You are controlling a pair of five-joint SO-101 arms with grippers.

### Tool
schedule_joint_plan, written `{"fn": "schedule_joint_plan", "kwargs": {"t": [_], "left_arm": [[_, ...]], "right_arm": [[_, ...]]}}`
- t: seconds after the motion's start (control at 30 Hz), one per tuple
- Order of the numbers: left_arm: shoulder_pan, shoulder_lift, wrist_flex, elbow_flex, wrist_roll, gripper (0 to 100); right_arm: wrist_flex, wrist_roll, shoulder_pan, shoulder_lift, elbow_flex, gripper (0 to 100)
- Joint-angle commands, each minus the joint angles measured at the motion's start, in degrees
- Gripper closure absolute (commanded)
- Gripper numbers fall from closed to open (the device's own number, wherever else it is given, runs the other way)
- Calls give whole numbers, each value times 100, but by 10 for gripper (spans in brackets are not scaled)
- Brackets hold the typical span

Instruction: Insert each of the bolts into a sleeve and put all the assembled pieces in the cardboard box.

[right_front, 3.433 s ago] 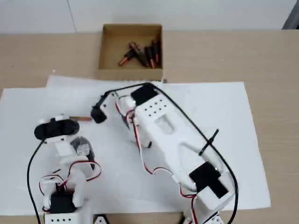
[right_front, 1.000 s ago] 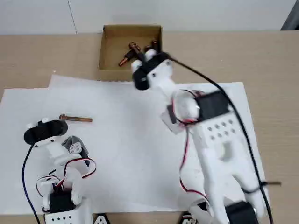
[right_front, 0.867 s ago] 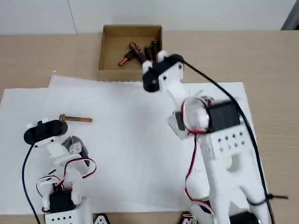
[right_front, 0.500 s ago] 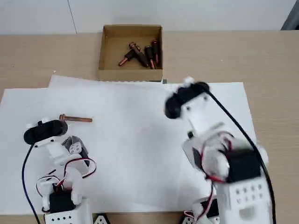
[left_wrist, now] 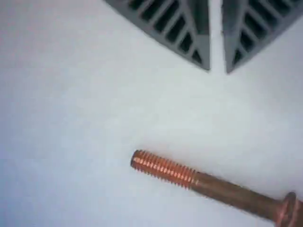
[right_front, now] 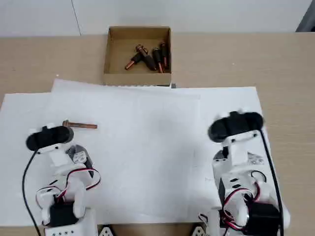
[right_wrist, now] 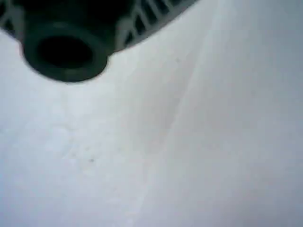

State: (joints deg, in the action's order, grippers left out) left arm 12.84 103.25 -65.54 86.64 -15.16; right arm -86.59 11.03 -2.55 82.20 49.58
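Copper and black on white paper, with tan all around.

The bolt [left_wrist: 213,187] is bright copper, finely ridged along its threaded end. The pieces [right_front: 147,55] in the brown cardboard box [right_front: 139,31] mix copper with black. The paper [right_front: 147,157] is plain white and the table [right_front: 221,59] pale tan wood. The left arm [right_front: 64,162] and the right arm [right_front: 241,169] are white with black motors, black cables and red wires. The left gripper [left_wrist: 218,68] has grey fingers [left_wrist: 177,26] patterned with slanted ribs.
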Motion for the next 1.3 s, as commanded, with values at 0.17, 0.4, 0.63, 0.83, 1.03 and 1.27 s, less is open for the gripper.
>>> {"fn": "schedule_joint_plan", "kwargs": {"t": [0.17,0.4,0.63,0.83,1.03,1.27], "left_arm": [[-457,-18,-985,-2123,62,993],[-501,-1925,-1204,-4040,-308,993],[-501,-5020,-1705,-6703,-1442,991],[-492,-6989,-2233,-8171,-2664,990],[-492,-8369,-2268,-8989,-3657,991],[-255,-9600,-2321,-9103,-4413,991]], "right_arm": [[391,-1037,-356,602,571,995],[391,-1064,-356,664,589,995],[391,-1064,-365,673,642,995],[391,-1064,-382,681,703,995],[391,-1064,-391,681,712,995],[391,-1064,-391,681,721,995]]}}
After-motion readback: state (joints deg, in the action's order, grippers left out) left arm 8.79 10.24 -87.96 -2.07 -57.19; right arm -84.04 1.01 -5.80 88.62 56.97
